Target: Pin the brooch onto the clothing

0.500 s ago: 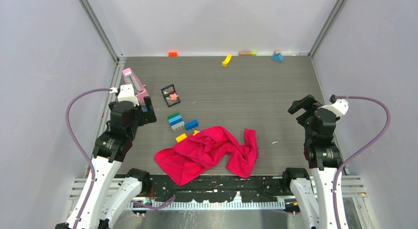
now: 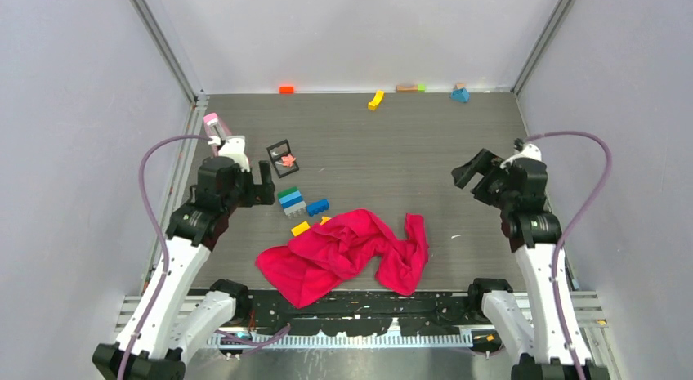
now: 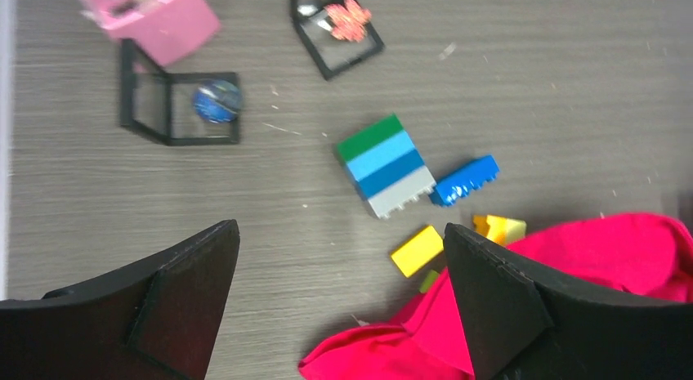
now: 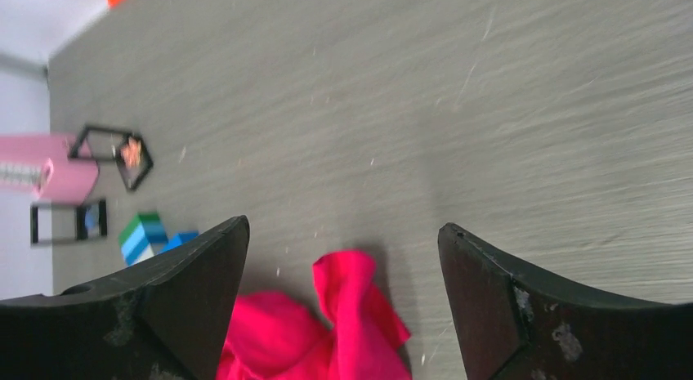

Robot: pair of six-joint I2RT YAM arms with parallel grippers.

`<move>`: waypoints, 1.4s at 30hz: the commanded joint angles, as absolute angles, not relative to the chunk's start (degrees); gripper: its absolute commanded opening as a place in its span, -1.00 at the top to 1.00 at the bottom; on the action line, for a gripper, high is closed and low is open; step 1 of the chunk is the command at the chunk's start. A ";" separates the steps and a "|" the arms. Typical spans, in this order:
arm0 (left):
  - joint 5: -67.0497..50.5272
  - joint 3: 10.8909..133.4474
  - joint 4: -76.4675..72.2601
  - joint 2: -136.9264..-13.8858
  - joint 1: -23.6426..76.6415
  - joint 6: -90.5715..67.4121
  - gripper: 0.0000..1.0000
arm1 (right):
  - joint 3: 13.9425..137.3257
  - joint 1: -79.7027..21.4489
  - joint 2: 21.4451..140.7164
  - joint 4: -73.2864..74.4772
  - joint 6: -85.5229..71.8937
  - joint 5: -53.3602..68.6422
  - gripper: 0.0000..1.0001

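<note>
Tabletop (image 2: 392,143): grey wood-grain, walled on three sides. A few toy pieces (image 2: 376,100) lie along the 12 o'clock edge, clear of the working area.

T-shirt (image 2: 343,253): crimson, crumpled in a heap at 6 o'clock, close to the near edge. Folds are bunched and no flat panel shows. The central spot looks reachable from either side.

Left pincer (image 2: 257,190): at 9 o'clock, hanging above the tabletop, jaws spread wide, nothing between them. Likely the one for the pickup, being nearer the brooch.

Right pincer (image 2: 474,177): at 3 o'clock, raised, jaws also wide apart and empty. It leans in toward the middle, probably to steady the fabric later.

Pink box (image 2: 222,135): at 10 o'clock, by the left wall.

Block stack (image 2: 291,200): green, blue and grey layers, at 11 o'clock from the shirt. A blue brick (image 2: 318,207) sits just beside it.

Black frame (image 3: 327,72): small open case, at 12 o'clock from the stack.

Brooch (image 3: 350,20): coral flower lying inside that frame, well apart from the shirt. The frame seems to keep it in one known spot. Not yet picked up, so the task looks to be at its start.
</note>
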State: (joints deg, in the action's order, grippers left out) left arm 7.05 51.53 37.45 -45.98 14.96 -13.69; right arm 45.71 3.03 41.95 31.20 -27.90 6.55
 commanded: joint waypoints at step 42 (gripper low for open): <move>-6.99 43.91 29.29 -50.24 43.24 -24.94 -0.87 | 44.96 -43.81 50.71 28.10 -40.83 -24.09 0.99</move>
